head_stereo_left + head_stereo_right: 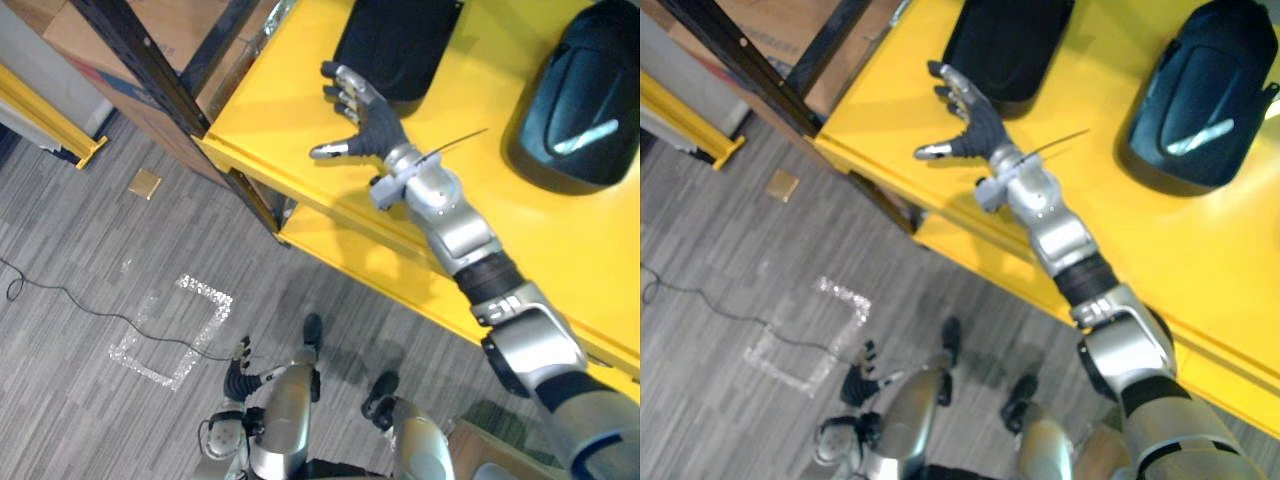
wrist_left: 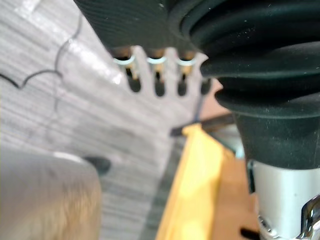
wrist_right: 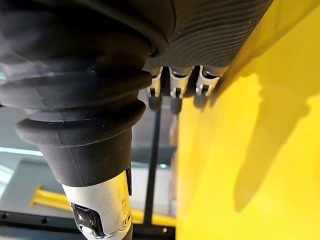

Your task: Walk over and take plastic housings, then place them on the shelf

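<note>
A flat black plastic housing lies at the back of the yellow shelf. A rounded black housing with a silver streak lies further right on the same shelf. My right hand hovers over the shelf just in front of the flat housing, fingers spread and open, holding nothing. In the right wrist view its fingers point along the yellow shelf surface. My left hand hangs low by my side above the floor, fingers relaxed and empty.
A black shelf post runs diagonally at the shelf's left corner, with a cardboard box behind it. A lower yellow shelf level shows under the edge. On the grey floor are a taped square, a small brown tile and a yellow barrier.
</note>
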{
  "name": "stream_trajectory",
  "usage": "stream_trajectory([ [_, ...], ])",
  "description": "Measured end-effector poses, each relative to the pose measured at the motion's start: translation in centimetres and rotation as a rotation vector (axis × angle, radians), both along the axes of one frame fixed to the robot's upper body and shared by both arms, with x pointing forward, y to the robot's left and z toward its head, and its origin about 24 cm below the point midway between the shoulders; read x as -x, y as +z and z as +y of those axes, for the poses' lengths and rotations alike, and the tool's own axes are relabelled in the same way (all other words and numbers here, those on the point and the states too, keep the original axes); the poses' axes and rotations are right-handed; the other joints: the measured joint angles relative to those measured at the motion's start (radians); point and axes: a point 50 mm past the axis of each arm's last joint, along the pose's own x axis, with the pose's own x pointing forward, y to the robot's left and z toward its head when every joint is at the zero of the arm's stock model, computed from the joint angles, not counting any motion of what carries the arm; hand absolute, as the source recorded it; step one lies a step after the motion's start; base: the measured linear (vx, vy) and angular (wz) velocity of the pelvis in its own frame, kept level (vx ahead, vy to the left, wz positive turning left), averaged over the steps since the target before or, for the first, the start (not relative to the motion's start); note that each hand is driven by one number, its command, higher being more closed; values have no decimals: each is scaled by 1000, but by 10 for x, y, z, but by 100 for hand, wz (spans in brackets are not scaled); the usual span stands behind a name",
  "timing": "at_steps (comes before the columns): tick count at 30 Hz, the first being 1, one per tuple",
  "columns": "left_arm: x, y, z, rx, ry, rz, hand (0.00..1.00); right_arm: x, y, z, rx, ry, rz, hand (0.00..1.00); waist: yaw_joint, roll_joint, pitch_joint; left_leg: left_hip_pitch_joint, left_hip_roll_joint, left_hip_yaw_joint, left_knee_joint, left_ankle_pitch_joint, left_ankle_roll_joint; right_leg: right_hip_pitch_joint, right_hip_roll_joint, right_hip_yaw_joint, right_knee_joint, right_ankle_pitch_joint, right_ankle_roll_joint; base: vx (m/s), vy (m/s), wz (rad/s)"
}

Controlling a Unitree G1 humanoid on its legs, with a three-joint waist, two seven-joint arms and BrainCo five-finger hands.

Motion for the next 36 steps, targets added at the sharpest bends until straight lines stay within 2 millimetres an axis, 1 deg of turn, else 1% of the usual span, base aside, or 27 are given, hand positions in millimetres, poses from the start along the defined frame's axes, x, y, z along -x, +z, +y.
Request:
stream_trajectory([
  [3,0,0,-2,5,-4,0,0,3,2,3,12,34,-10,0,-4,0,0,1,1,0,0,1,-1,0,0,0,2,-2,-2,0,0,0],
  [4,1,0,-2,4,-4,1,0,9,7,7,20,73,-33,0,-8,0,0,2,2,2,0,1,-1,0,0,1,2,-2,-2,17,6,-4],
  [5,1,0,-2,4,-4,2,0,20,13,15,23,133,-76,0,-9,0,0,5,2,6,0,1,-1,1,0,4,2,-2,-2,19,8,-7],
  [6,1,0,-2,4,-3,2,0,27,17,18,20,164,-104,0,-9,0,0,8,2,8,0,1,-1,2,0,6,2,-1,-1,24,9,-12],
  [8,0,0,-2,3,0,0,0,58,32,31,-16,289,-205,0,-13,0,0,30,2,16,0,0,-1,21,-1,15,-2,0,0,26,6,-12],
  [10,1,0,-1,3,1,-1,0,75,39,37,-39,334,-255,0,-22,-1,0,42,2,16,-1,-2,-1,35,0,15,-9,2,3,9,11,-6],
  [11,1,0,-1,4,3,1,0,82,42,41,-56,329,-278,0,-34,-2,0,54,2,21,-1,-5,1,47,1,19,-14,6,7,-16,25,-11],
  [12,2,0,-1,4,4,2,0,82,43,41,-55,311,-284,0,-35,-3,-1,56,3,27,-1,-7,3,47,1,23,-15,8,8,-28,31,-22],
  [14,2,0,0,3,9,0,0,77,41,38,-19,211,-291,0,-37,-3,-1,60,6,43,-3,-18,9,46,2,34,-24,18,10,-36,46,-22],
  [15,2,0,1,2,13,0,0,69,37,33,2,122,-280,0,-37,-5,-2,67,6,53,-8,-18,9,46,2,43,-37,27,15,-43,67,-25],
  [16,4,-1,2,0,15,6,0,60,30,28,18,37,-258,0,-36,-12,-6,76,6,68,-24,-17,9,47,3,55,-48,31,19,-28,55,-24],
  [17,5,-2,3,-1,19,10,0,56,27,25,28,2,-244,0,-37,-15,-8,79,6,70,-30,-16,10,50,4,56,-54,37,18,19,54,-16],
  [18,9,-4,4,-6,21,21,0,40,18,14,47,-105,-174,0,-39,-26,-12,95,3,72,-47,-8,11,67,8,57,-80,55,23,40,39,-6],
  [20,9,-4,5,-7,23,23,0,29,11,4,52,-170,-120,0,-38,-33,-16,106,1,77,-59,-3,11,79,9,58,-93,61,24,52,32,-2],
  [21,11,-4,7,-9,32,25,0,18,3,-5,59,-225,-65,0,-34,-51,-27,113,-1,83,-72,5,10,82,9,61,-102,65,25,61,21,-2],
  [23,11,-4,9,-14,33,28,0,9,-5,-13,66,-268,-17,0,-34,-68,-36,118,-2,86,-76,9,15,88,11,62,-112,68,25,83,6,-3],
  [25,12,-5,9,-16,32,31,0,2,-12,-21,74,-308,20,0,-33,-70,-36,139,-5,87,-78,9,15,116,13,62,-129,72,29,76,-1,-2],
  [27,12,-5,9,-17,32,33,0,-2,-9,-25,78,-363,1,0,-35,-70,-36,147,-3,87,-85,9,14,122,16,62,-134,72,28,19,-1,-2],
  [31,12,-5,9,-16,31,33,0,-11,5,-39,66,-501,-56,0,-34,-70,-36,148,0,83,-98,12,9,121,23,59,-137,73,26,3,0,1],
  [34,12,-5,9,-16,35,32,0,-14,16,-48,17,-580,-98,0,-34,-70,-36,148,-1,80,-108,18,8,119,23,55,-138,73,26,26,4,4],
  [36,12,-5,9,-15,36,31,0,-14,23,-50,-1,-605,-126,0,-34,-70,-36,141,-1,76,-106,19,8,114,23,53,-138,73,26,16,-3,2],
])
